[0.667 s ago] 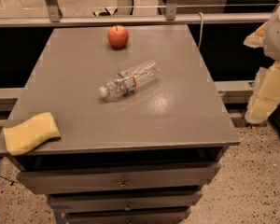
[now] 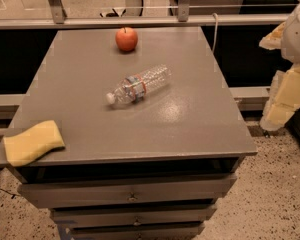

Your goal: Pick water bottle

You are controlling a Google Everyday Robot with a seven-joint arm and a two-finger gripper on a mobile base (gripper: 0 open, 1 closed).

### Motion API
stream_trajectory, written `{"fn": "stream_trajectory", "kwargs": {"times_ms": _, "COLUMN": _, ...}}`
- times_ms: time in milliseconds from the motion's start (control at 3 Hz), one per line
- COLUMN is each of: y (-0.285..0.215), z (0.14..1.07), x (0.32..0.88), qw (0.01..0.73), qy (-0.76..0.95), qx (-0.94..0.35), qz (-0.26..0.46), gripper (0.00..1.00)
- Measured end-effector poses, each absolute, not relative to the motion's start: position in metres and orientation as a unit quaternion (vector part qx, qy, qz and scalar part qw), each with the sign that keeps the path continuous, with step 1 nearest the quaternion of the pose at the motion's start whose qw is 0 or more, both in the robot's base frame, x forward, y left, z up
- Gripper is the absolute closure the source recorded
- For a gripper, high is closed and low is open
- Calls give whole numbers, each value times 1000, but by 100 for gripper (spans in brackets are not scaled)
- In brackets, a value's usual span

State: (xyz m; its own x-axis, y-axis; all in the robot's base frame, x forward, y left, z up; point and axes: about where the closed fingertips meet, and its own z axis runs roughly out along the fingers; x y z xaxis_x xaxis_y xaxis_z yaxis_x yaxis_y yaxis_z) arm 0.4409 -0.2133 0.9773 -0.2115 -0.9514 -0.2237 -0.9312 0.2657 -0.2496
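Note:
The water bottle (image 2: 139,86) is clear ribbed plastic with a white cap and a red-and-blue label band. It lies on its side near the middle of the grey table (image 2: 190,129), cap pointing to the front left. My gripper (image 2: 285,101) is at the right edge of the camera view, with the white and yellowish arm parts. It is beyond the table's right side, well away from the bottle, and holds nothing that I can see.
A red apple (image 2: 126,39) stands at the far middle of the table. A yellow sponge (image 2: 32,143) lies on the front left corner. Drawers (image 2: 130,194) sit under the tabletop. A metal rail (image 2: 140,21) runs behind the table. The floor is speckled.

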Motion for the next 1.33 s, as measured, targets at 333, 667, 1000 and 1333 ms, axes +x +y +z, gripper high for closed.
{"fn": "stream_trajectory", "kwargs": {"times_ms": 333, "y": -186, "z": 964, "x": 465, "qw": 197, "qy": 760, "qx": -620, "qz": 4, "gripper": 0}}
{"fn": "stream_trajectory", "kwargs": {"times_ms": 667, "y": -143, "z": 942, "x": 510, "qw": 238, "qy": 723, "qx": -646, "qz": 53, "gripper": 0}}
{"fn": "stream_trajectory", "kwargs": {"times_ms": 1000, "y": -106, "z": 928, "x": 549, "qw": 269, "qy": 684, "qx": -673, "qz": 83, "gripper": 0}}
{"fn": "stream_trajectory", "kwargs": {"times_ms": 1333, "y": -69, "z": 919, "x": 579, "qw": 292, "qy": 647, "qx": -697, "qz": 101, "gripper": 0}}
